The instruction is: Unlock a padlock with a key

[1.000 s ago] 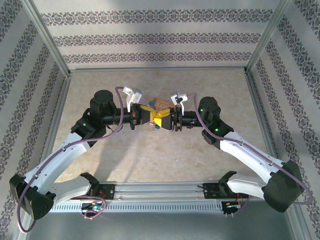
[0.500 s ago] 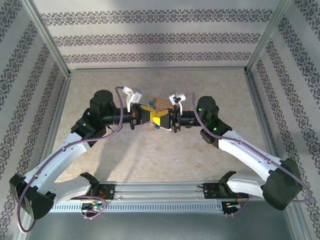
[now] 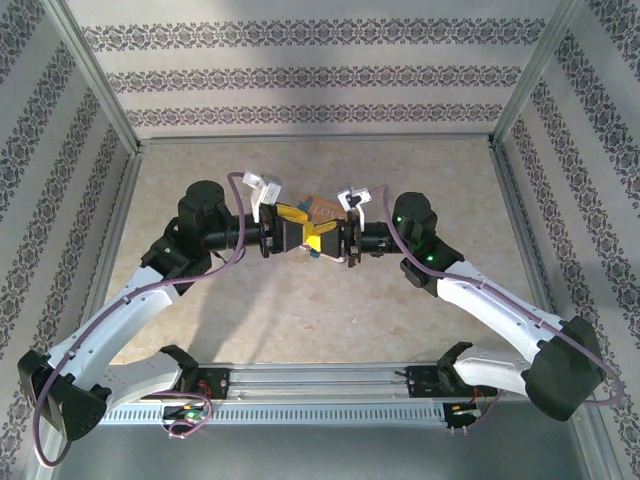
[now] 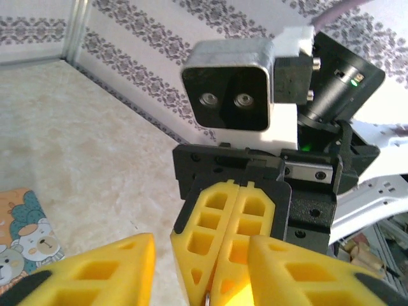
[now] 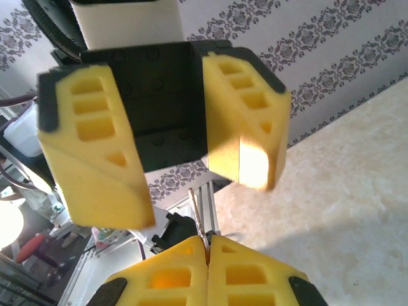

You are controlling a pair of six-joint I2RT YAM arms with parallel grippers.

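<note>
My right gripper (image 5: 207, 242): jaws pressed fully together, pinching the key (image 5: 197, 213), a slim grey sliver standing out of the seam between the fingertips. My left gripper (image 5: 191, 175): jaws apart, holding nothing, its yellow fingers (image 5: 95, 140) flanking the right fingertips. The key's tip sits in that gap.

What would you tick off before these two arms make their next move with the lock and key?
1. Right jaws closed: ok, pressed together.
2. Key gripped: ok, a slim metal tip pokes out between the right jaws.
3. Left jaws open: ok, spread apart with nothing between them.
4. Jaws lined up: ok, facing each other closely.
5. Padlock held steady: cannot tell.
6. Box out of the way: ok, apart from both jaws.
</note>
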